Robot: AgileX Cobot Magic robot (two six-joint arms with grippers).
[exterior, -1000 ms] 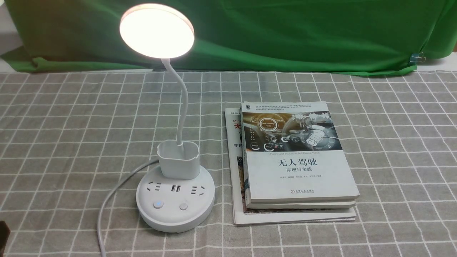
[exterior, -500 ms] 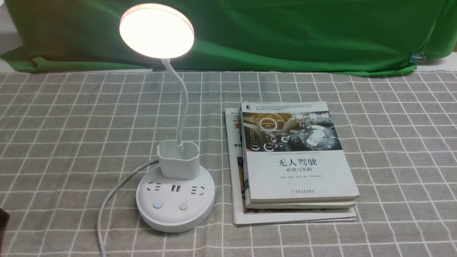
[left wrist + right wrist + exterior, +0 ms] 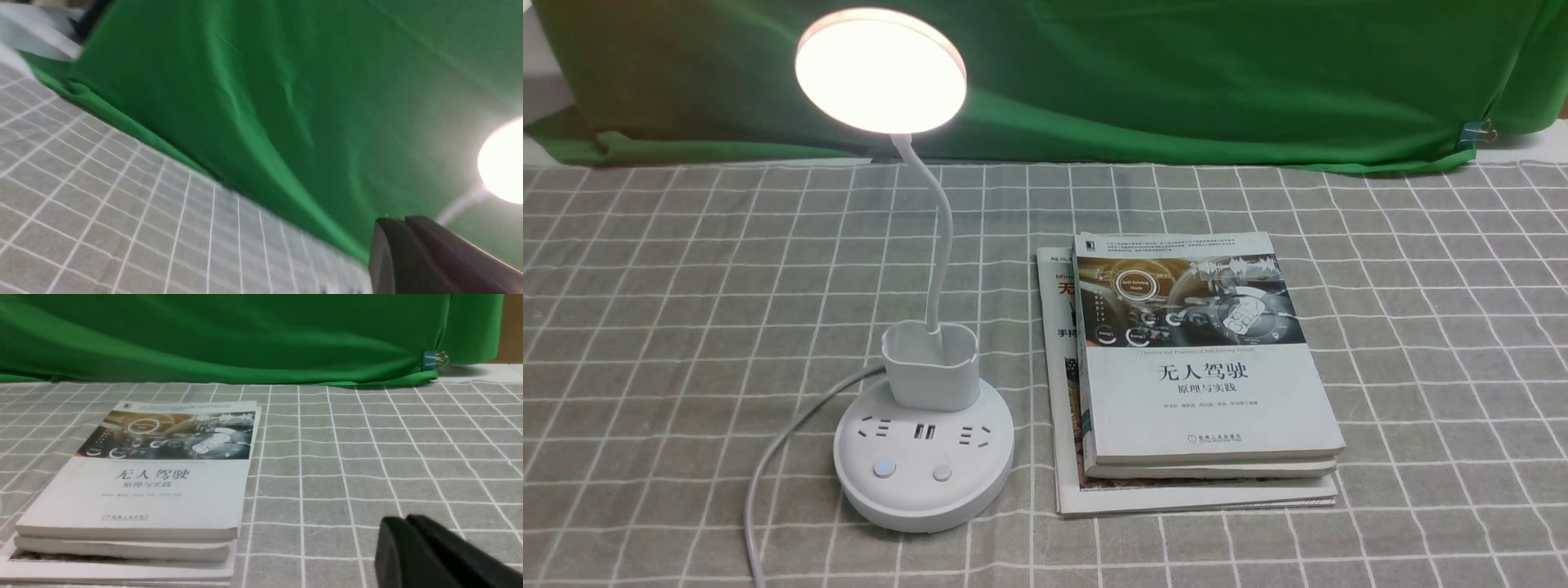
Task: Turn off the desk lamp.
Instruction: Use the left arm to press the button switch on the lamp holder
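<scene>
The white desk lamp [image 3: 923,457] stands left of centre on the checked cloth. Its round head [image 3: 880,69] is lit, on a thin bent neck above a small cup holder [image 3: 929,366]. The round base carries sockets and two buttons, a left one [image 3: 883,469] with a blue glow and a right one [image 3: 942,472]. Neither gripper shows in the front view. The left gripper [image 3: 402,222] is shut and empty, tilted, with the lit head [image 3: 502,163] at the edge of its view. The right gripper [image 3: 402,520] is shut and empty, above the cloth beside the books.
A stack of books [image 3: 1192,367] lies right of the lamp base, also in the right wrist view [image 3: 151,477]. The lamp's white cord [image 3: 768,474] runs from the base toward the near edge. A green backdrop cloth [image 3: 1176,73] hangs behind, held by a blue clip [image 3: 1474,132].
A dark shape at the front view's lower left edge slid out of sight. The lamp stays lit and nothing on the table has moved.
</scene>
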